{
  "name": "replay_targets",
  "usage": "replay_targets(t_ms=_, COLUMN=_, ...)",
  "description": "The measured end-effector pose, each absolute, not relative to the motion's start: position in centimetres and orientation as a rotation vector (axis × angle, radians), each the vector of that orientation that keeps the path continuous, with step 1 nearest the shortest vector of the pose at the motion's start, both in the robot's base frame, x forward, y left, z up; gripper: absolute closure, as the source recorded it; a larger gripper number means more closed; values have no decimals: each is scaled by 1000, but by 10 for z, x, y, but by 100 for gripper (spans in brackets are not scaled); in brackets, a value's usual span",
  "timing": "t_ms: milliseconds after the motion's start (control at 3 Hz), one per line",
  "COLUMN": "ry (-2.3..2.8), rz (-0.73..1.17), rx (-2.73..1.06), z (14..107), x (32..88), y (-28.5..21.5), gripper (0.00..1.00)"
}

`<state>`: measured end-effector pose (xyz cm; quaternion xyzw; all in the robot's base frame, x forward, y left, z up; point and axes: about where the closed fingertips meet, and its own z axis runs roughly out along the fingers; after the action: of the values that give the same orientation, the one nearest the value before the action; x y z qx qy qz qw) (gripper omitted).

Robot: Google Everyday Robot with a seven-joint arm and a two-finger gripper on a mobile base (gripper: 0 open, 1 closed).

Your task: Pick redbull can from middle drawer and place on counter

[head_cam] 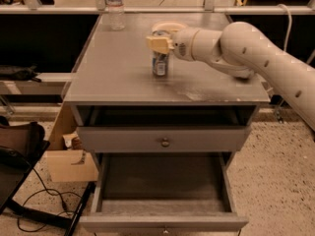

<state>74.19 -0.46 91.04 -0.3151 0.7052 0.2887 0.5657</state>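
The redbull can, slim and silver-blue, stands upright on the counter near its middle, its base at or just above the surface. My gripper comes in from the right and is shut on the can's top, with a cream finger in front of it. The middle drawer is pulled out below, and its dark floor is bare. The wider gold-orange can is hidden behind my arm.
A clear water bottle stands at the counter's back left. The top drawer is closed under the counter. A cardboard box, a dark chair and cables lie on the floor at the left.
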Motion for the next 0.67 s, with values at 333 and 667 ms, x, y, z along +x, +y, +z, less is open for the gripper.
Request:
replay_targets(t_ms=333, ry=1658, rz=679, rx=-741, z=916, x=742, y=-5, gripper=85)
replay_targets(t_ms=667, ry=1658, rz=679, rx=-741, z=916, x=742, y=-5, gripper=63)
